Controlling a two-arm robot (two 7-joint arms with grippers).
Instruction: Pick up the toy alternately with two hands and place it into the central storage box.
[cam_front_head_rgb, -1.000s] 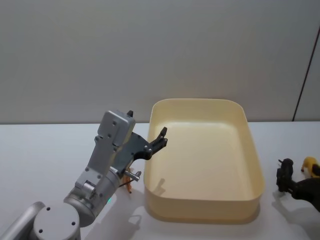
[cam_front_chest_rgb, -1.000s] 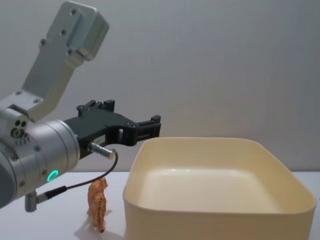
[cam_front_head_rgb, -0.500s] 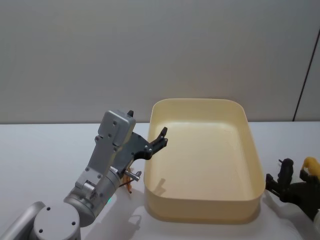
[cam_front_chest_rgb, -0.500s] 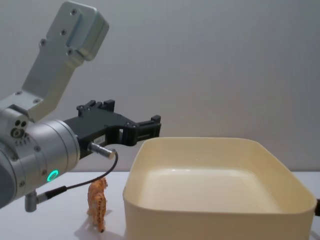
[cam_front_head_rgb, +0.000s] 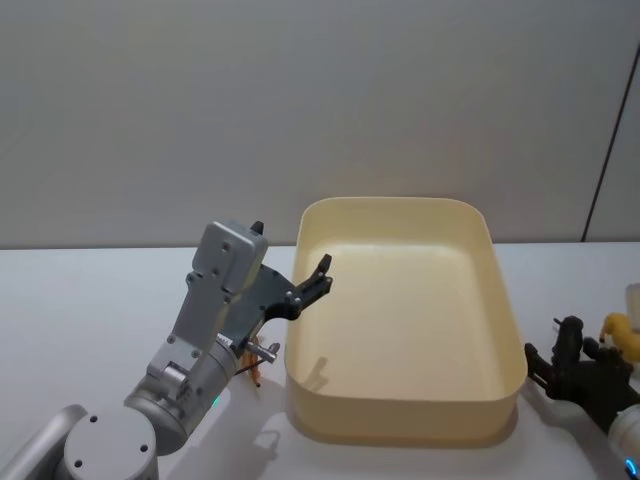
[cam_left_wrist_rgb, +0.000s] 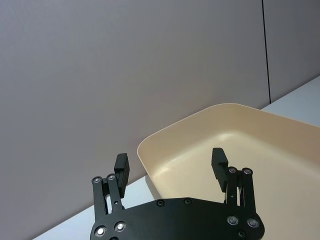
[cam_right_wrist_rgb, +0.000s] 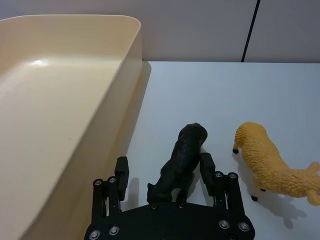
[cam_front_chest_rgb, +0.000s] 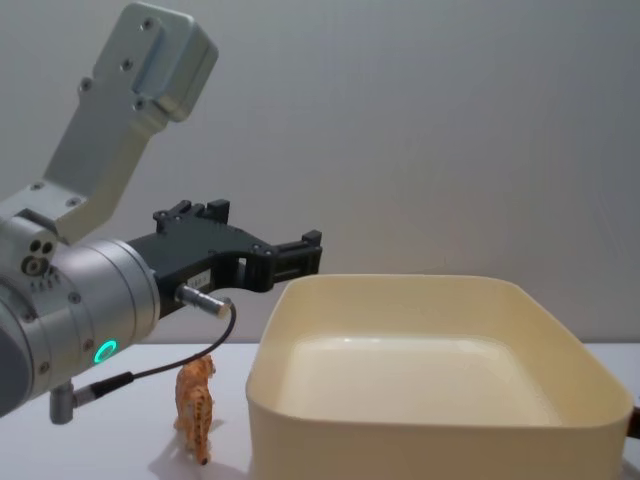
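The cream storage box (cam_front_head_rgb: 400, 424) stands empty at the table's centre, also seen from the chest (cam_front_chest_rgb: 400, 446). My right gripper (cam_right_wrist_rgb: 164, 166) is low on the table just right of the box wall (cam_right_wrist_rgb: 120, 90). It is open, with a black toy animal (cam_right_wrist_rgb: 184, 150) standing between its fingers. In the head view this gripper (cam_front_head_rgb: 565, 355) sits at the lower right. My left gripper (cam_left_wrist_rgb: 170, 160) hangs open and empty above the box's left rim (cam_front_head_rgb: 295, 258). A small orange tiger toy (cam_front_chest_rgb: 195, 405) stands on the table under the left arm.
A yellow woolly toy animal (cam_right_wrist_rgb: 270, 162) stands right beside the black one, close to the right gripper's outer finger, and shows at the right edge from the head (cam_front_head_rgb: 620, 330). The white table runs to a grey wall behind.
The right gripper has shifted slightly left and lower beside the box, and more of its arm shows at the lower right. The left arm has not moved.
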